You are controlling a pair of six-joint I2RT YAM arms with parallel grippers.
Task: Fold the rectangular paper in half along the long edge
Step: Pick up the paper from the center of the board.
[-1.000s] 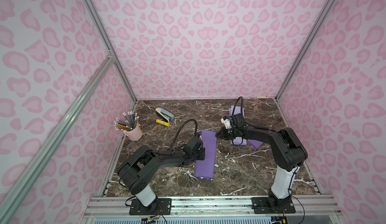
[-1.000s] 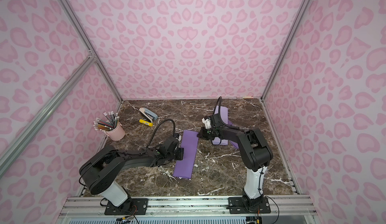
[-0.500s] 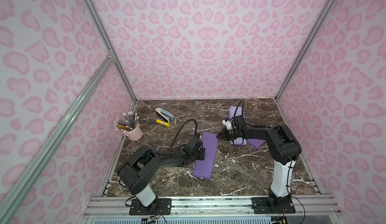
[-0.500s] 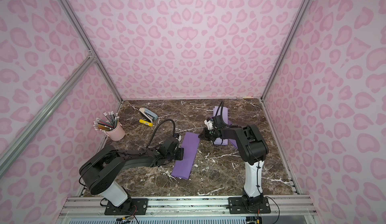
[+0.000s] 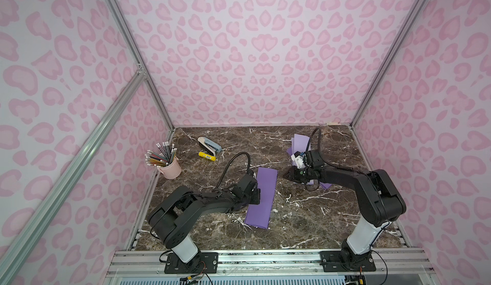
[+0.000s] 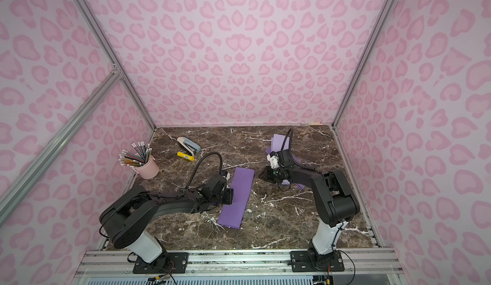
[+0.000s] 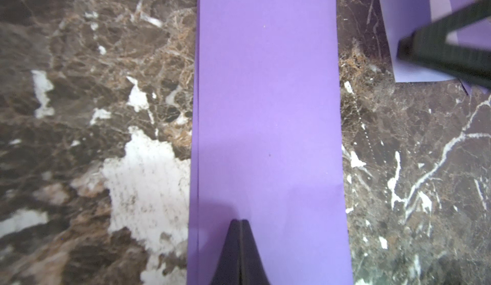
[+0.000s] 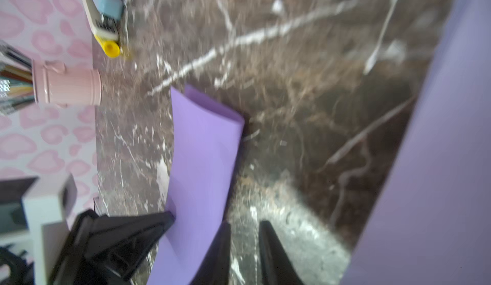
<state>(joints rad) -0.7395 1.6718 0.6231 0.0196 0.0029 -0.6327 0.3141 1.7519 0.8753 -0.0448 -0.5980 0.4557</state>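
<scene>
1. Change observed. The right gripper (image 8: 244, 228) had its fingers (image 8: 273, 246) pressed together a second ago. They now stand slightly apart, with nothing between them. In both top views its tips (image 5: 285, 176) (image 6: 261, 176) sit just beside the far end of the paper (image 5: 261, 197), apart from it.

2. Unchanged. The left gripper (image 7: 240, 221) keeps its fingers (image 7: 231, 243) together. Their joined tips rest on top of the paper (image 7: 268, 111) near its middle and do not clamp it.

3. Meaning for the task. The paper lies as a narrow doubled strip directly under the left fingers. We judge that the fold is made and that the right side has let go. At the end beyond the right fingertips the upper layer (image 8: 204, 164) bows slightly, so the crease may need more pressing.

4. Surface. The tabletop (image 5: 305, 217) is dark brown marble with white veins, hard and smooth.

5. Room.
- Spare sheets (image 5: 300, 141) lie behind the right fingers.
- A stapler (image 5: 210, 145), a yellow tube (image 5: 207, 156) and a pencil cup (image 5: 170, 166) sit well beyond the left fingers.
- Pink patterned walls (image 5: 252, 58) on a metal frame (image 5: 79, 148) enclose the cell.
</scene>
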